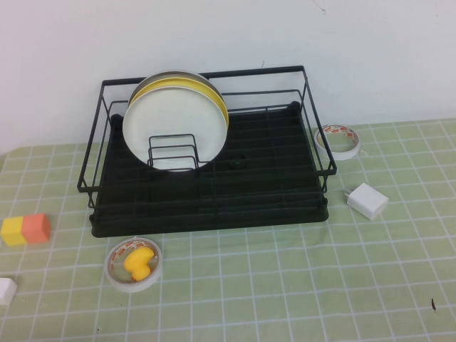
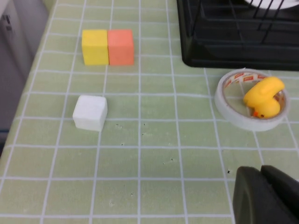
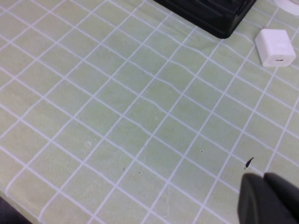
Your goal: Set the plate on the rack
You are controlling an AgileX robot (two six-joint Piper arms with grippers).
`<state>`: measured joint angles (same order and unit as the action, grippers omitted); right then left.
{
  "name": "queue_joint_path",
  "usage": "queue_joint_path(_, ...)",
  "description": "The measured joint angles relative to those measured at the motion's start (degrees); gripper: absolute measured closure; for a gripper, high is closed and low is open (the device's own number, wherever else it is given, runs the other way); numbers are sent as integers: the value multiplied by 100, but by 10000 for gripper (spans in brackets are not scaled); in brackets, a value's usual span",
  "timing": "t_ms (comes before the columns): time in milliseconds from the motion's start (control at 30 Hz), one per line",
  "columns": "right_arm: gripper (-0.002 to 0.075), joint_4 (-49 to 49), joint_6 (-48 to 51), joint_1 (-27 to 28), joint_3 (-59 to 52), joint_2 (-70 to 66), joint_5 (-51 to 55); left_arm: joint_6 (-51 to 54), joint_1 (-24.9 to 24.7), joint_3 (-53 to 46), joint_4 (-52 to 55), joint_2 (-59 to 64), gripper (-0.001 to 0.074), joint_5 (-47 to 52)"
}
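A: Where does the plain white round plate (image 1: 174,127) stand?

B: Upright in the black wire dish rack (image 1: 214,206), against its wire dividers, in front of a yellow plate (image 1: 212,96).

A: And the grippers?

B: The left gripper (image 2: 266,196) hangs over the green gridded mat (image 1: 285,285) near a tape roll (image 2: 252,99) holding a yellow duck (image 2: 263,97); the right gripper (image 3: 268,200) hangs over bare mat near a white charger (image 3: 275,46). On both, the fingers appear pressed together, holding nothing.

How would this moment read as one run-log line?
plate: upright in rack, before yellow plate | left tool: over mat, near duck | right tool: over mat, near charger
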<state>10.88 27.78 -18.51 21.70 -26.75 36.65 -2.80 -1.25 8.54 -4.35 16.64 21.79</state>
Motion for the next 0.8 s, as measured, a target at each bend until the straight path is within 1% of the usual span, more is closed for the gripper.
queue_joint_path(167, 728, 0, 0, 0, 0, 0, 9, -111, 0, 0, 0, -1258, 736, 737)
queue_joint_path(267, 728, 0, 0, 0, 0, 11, 21, -220, 0, -4, 0, -1684, 736, 891)
queue_joint_path(700, 728, 12, 0, 0, -13, 3, 148, -448, 0, -49, 0, -1579, 736, 867)
queue_joint_path(800, 728, 12, 0, 0, -13, 3, 148, -458, 0, -191, -5, -1579, 736, 652)
